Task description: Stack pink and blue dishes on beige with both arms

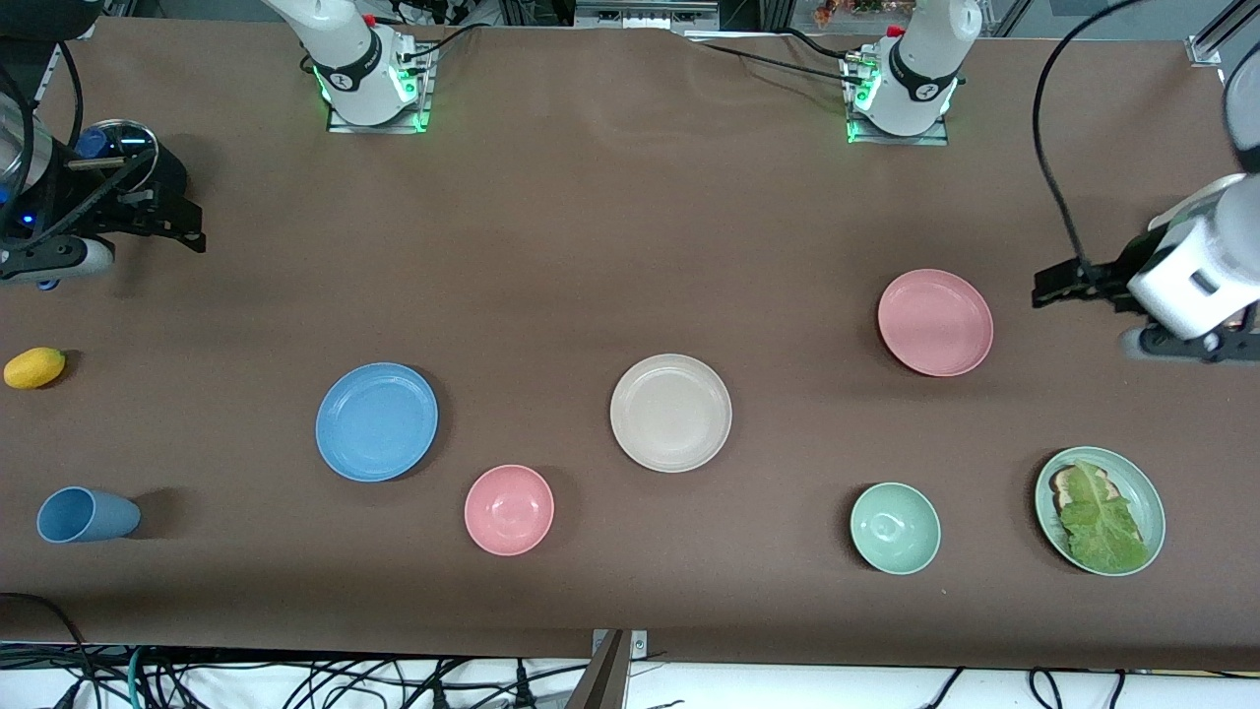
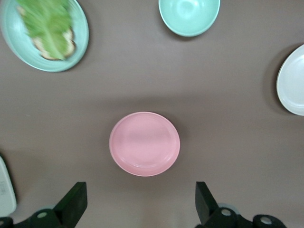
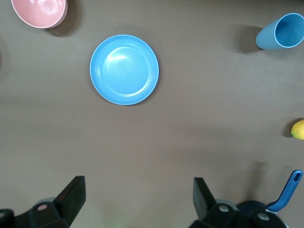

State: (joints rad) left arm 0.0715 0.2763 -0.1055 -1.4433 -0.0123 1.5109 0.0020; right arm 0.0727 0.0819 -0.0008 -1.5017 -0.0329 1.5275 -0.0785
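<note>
The beige plate [image 1: 670, 413] lies mid-table. Toward the left arm's end, farther from the front camera, lies the pink plate [image 1: 935, 322], also in the left wrist view [image 2: 144, 144] with an edge of the beige plate [image 2: 292, 80]. The blue plate [image 1: 376, 421] rests toward the right arm's end and shows in the right wrist view [image 3: 124, 69]. My left gripper [image 1: 1055, 286] [image 2: 141, 199] hangs open and empty over bare table beside the pink plate. My right gripper [image 1: 187, 231] [image 3: 139, 199] is open and empty over the right arm's end of the table, well apart from the blue plate.
Nearer the front camera sit a pink bowl [image 1: 509, 509] [image 3: 39, 12], a mint bowl [image 1: 895, 528] [image 2: 189, 16] and a green plate [image 1: 1132, 478] [image 2: 81, 33] holding lettuce on toast. A blue cup [image 1: 87, 515] [image 3: 280, 31], a lemon [image 1: 34, 367] [image 3: 298, 129] and a blue-handled pan [image 1: 118, 148] occupy the right arm's end.
</note>
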